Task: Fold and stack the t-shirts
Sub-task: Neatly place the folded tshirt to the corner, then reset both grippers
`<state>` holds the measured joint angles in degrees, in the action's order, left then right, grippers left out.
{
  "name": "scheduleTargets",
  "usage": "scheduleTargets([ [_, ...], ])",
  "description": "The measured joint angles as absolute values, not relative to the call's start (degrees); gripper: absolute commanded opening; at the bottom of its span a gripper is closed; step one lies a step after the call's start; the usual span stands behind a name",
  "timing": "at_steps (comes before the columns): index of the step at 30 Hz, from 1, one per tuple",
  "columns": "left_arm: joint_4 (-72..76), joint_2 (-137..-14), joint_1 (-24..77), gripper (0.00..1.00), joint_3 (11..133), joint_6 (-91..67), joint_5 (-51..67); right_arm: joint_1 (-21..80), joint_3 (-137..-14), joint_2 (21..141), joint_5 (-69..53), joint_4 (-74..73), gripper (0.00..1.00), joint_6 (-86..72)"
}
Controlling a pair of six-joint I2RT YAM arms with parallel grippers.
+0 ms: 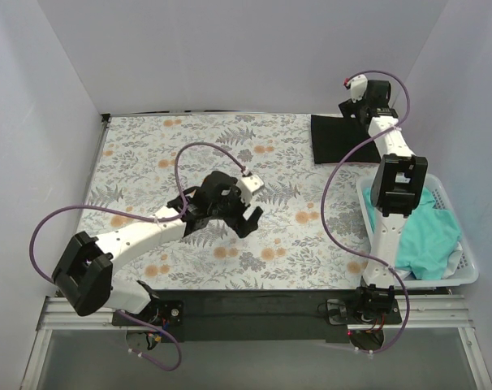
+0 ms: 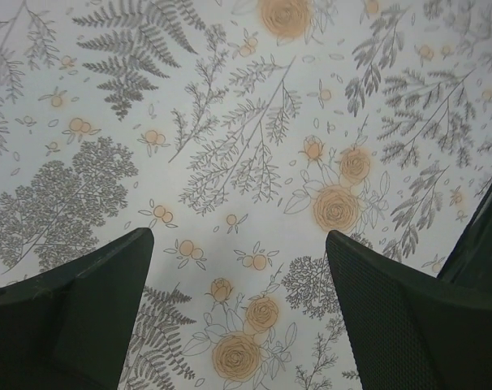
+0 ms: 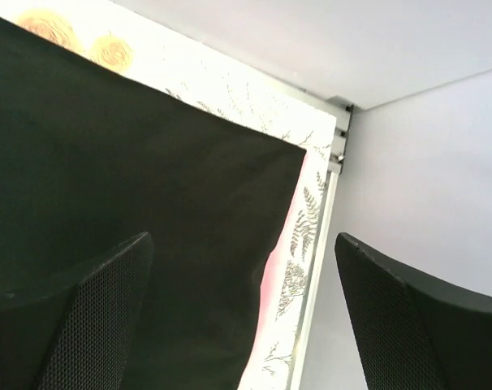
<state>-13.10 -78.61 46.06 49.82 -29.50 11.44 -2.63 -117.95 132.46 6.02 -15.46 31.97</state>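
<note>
A folded black t-shirt [image 1: 337, 140] lies flat at the back right of the table; it fills the left of the right wrist view [image 3: 132, 162]. A pink t-shirt edge [image 3: 270, 280] peeks out from under the black one. A teal t-shirt [image 1: 425, 236] lies crumpled in the white basket. My right gripper [image 1: 353, 112] hovers over the black shirt's far right corner, open and empty, its jaws wide apart [image 3: 242, 317]. My left gripper [image 1: 248, 221] is open and empty above the bare cloth at the table's middle [image 2: 238, 317].
The floral table cloth [image 1: 148, 154] covers the table. The white lattice basket [image 1: 467, 264] stands at the right near edge, beside the right arm. White walls close off the back and both sides. The table's metal corner [image 3: 339, 130] is close to the right gripper.
</note>
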Motion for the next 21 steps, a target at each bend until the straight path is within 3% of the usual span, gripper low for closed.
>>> scheduleTargets([
  [6, -17.2, -78.5, 36.1, 0.87, 58.0, -40.7, 19.5, -2.5, -118.0, 125.7, 2.4, -18.6, 0.98, 30.9],
  [14, -28.9, -85.7, 18.5, 0.88, 74.8, -47.5, 25.8, -1.1, -112.4, 104.9, -9.2, -26.4, 0.98, 23.6],
  [21, -37.4, -92.0, 10.8, 0.87, 78.2, -47.9, 27.5, 2.5, -89.2, 88.8, -19.2, -30.2, 0.98, 17.9],
])
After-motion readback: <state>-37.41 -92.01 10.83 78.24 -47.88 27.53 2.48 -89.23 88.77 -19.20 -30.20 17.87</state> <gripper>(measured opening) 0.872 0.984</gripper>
